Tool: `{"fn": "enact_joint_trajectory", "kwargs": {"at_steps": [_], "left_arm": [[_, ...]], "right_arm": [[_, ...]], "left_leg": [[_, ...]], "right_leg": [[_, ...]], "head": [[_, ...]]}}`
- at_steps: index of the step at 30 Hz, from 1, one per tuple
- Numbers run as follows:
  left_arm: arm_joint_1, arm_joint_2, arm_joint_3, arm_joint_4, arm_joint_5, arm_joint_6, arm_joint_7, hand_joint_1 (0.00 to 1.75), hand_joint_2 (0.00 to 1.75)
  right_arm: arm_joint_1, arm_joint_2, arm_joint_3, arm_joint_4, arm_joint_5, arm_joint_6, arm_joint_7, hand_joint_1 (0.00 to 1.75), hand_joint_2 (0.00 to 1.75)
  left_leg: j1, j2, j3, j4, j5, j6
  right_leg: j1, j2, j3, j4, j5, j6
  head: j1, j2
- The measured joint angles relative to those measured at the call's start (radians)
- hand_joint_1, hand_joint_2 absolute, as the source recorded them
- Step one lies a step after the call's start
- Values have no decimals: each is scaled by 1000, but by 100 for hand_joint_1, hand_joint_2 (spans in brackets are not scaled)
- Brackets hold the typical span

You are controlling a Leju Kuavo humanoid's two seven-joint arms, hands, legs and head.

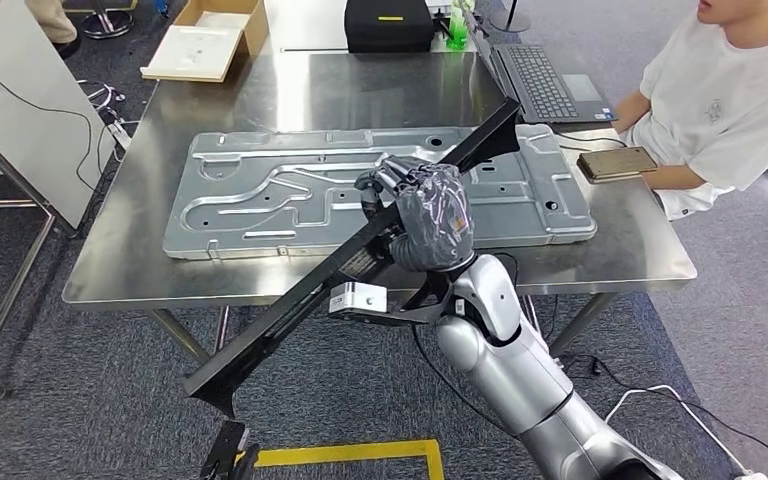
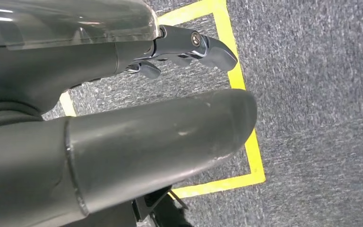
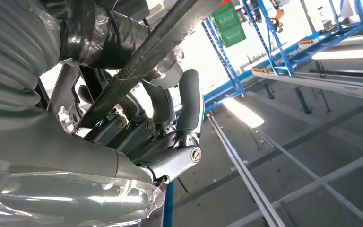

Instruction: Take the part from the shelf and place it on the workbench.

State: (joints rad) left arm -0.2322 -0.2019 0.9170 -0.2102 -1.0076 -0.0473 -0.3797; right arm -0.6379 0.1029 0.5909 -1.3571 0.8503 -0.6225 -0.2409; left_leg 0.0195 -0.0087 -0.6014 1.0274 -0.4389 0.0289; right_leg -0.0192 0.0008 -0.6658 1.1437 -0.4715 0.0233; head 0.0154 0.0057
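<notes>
Steel workbench [image 1: 620, 262] carries a big grey pressed panel [image 1: 260, 195], w/ laptop [image 1: 545, 80] and phone [image 1: 616, 163] at far right by a seated person [image 1: 730, 100]. Right hand [image 1: 430, 215] wraps fingers [image 3: 189, 101] round a long black bar [image 1: 360, 255], held above the panel. Bar runs diagonally, near-left end off the bench, far-right end over it. Left hand [image 2: 123, 118] hangs over the floor; open and empty.

We see the large grey stamped metal panel [image 1: 380, 190] covering the middle of the steel workbench [image 1: 140, 270], leaving bare strips on every side. A seated person's forearm [image 1: 685, 178], a brown phone [image 1: 616, 163] and an open black laptop [image 1: 545, 80] crowd the far right corner.
</notes>
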Motion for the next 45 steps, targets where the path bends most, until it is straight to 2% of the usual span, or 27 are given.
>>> {"fn": "enact_joint_trajectory", "kwargs": {"at_steps": [2,4,6,8,10,11,12,13,15,17,20,22,23,25,26,27,28,31,33,35,37,38,40,42,43,44,45], "left_arm": [[-1,0,0,0,0,0,-2,0,0],[-1,0,0,0,0,0,-3,0,0],[0,0,-1,0,-1,-1,-3,0,0],[-1,0,-1,0,-1,-3,-4,0,0],[0,0,-1,0,-2,-5,-4,0,0],[2,0,-1,0,-3,-5,-4,0,0],[3,0,-1,0,-3,-6,-4,0,0],[4,0,-1,0,-4,-6,-4,0,0],[3,1,-1,0,-5,-6,-4,0,0],[0,2,-2,0,-5,-7,-4,0,0],[0,2,-3,0,-6,-11,-4,0,0],[-1,2,-5,0,-8,-12,-5,0,0],[-1,1,-7,0,-8,-12,-5,0,0],[-2,1,-9,0,-8,-12,-5,0,0],[-1,1,-10,0,-8,-12,-5,0,0],[0,1,-10,0,-8,-12,-5,0,0],[0,1,-10,0,-8,-12,-5,0,0],[0,0,-12,0,-7,-12,-6,0,0],[-1,1,-12,0,-6,-12,-6,0,0],[-1,1,-12,0,-5,-12,-7,0,0],[-1,1,-12,0,-5,-12,-7,0,0],[-1,1,-12,0,-4,-12,-7,0,0],[-1,1,-12,0,-4,-12,-7,0,0],[2,1,-12,0,-4,-11,-7,0,0],[3,1,-12,0,-4,-11,-7,0,0],[3,1,-12,0,-4,-11,-7,0,0],[3,1,-12,0,-4,-11,-7,0,0]], "right_arm": [[-1,0,0,2,0,3,0,175,175],[-2,1,0,5,0,5,0,175,175],[-2,2,0,6,1,5,-1,175,175],[-3,3,0,8,1,5,-1,175,175],[-2,3,0,11,2,5,-2,175,175],[0,3,0,13,3,5,-3,175,175],[2,3,0,15,4,5,-3,175,175],[3,3,0,17,4,5,-3,175,175],[3,3,0,18,6,5,-3,175,175],[3,4,0,19,8,5,-3,175,175],[3,4,0,19,10,4,-4,175,175],[2,4,0,19,11,3,-5,175,175],[1,3,0,19,11,3,-6,175,175],[1,3,0,20,11,3,-6,175,175],[2,2,0,22,11,3,-6,175,175],[3,1,0,23,11,3,-6,175,175],[4,0,0,24,11,3,-6,175,175],[2,0,0,25,11,2,-8,175,175],[1,0,0,26,11,2,-10,175,175],[1,0,0,27,11,1,-11,175,175],[0,2,0,28,11,1,-11,175,175],[0,2,0,28,11,1,-11,175,175],[-1,3,0,29,11,1,-12,175,175],[0,3,0,31,11,1,-12,175,175],[0,3,0,32,11,1,-12,175,175],[1,3,0,33,11,1,-12,175,175],[1,3,0,33,11,1,-12,175,175]], "left_leg": [[-2,-1,-3,1,0,-11],[-4,-2,-5,-1,3,-24],[-1,-1,-10,7,-7,-35],[1,2,-41,80,-53,-40],[1,2,-101,211,-115,-43],[1,2,-124,261,-130,-43],[1,3,-131,278,-126,-43],[1,3,-120,256,-104,-41],[0,3,-56,126,-41,-33],[-5,4,-8,27,-12,-25],[-8,2,-1,6,-8,-15],[-3,2,1,-2,0,-4],[0,3,3,-6,2,1],[0,3,1,-6,3,5],[0,3,1,-6,3,5],[0,3,1,-6,3,5],[0,2,1,-5,2,4],[0,0,2,-1,-2,-5],[-2,0,0,-1,-4,-16],[-3,0,1,-4,-3,-29],[0,1,-5,15,-20,-38],[1,2,-19,49,-41,-41],[2,3,-76,169,-101,-44],[2,3,-127,269,-129,-45],[2,3,-131,271,-116,-44],[2,3,-116,235,-85,-41],[1,3,-86,171,-47,-36]], "right_leg": [[4,3,41,-91,27,-7],[10,4,41,-103,27,-16],[7,3,43,-110,32,-30],[5,0,47,-117,36,-45],[10,-3,47,-117,35,-51],[13,-3,47,-116,35,-53],[15,-3,47,-115,35,-53],[16,-3,47,-113,34,-54],[17,-2,47,-108,32,-52],[20,-2,43,-102,30,-46],[21,-2,39,-103,32,-31],[20,-2,30,-82,14,-20],[18,-1,13,-43,-10,-15],[13,-1,-44,80,-71,-7],[10,-1,-72,136,-90,-4],[8,-1,-86,162,-91,-2],[5,-1,-81,149,-72,-1],[1,-1,8,-37,18,-3],[5,1,38,-100,30,-10],[8,3,38,-103,30,-21],[7,3,42,-109,32,-35],[5,2,45,-113,33,-43],[8,0,47,-114,32,-52],[12,-1,48,-113,30,-56],[14,0,49,-112,29,-57],[16,0,51,-112,28,-57],[17,1,53,-111,26,-56]], "head": [[0,0],[-1,0],[-1,0],[-1,0],[-2,0],[-2,0],[-2,0],[-2,0],[-2,0],[-2,0],[-2,0],[-1,0],[-1,0],[-1,0],[-1,0],[-1,0],[-1,0],[-1,0],[-1,0],[-1,0],[-1,0],[-2,0],[-2,0],[-2,0],[-2,0],[-2,0],[-2,0]]}}
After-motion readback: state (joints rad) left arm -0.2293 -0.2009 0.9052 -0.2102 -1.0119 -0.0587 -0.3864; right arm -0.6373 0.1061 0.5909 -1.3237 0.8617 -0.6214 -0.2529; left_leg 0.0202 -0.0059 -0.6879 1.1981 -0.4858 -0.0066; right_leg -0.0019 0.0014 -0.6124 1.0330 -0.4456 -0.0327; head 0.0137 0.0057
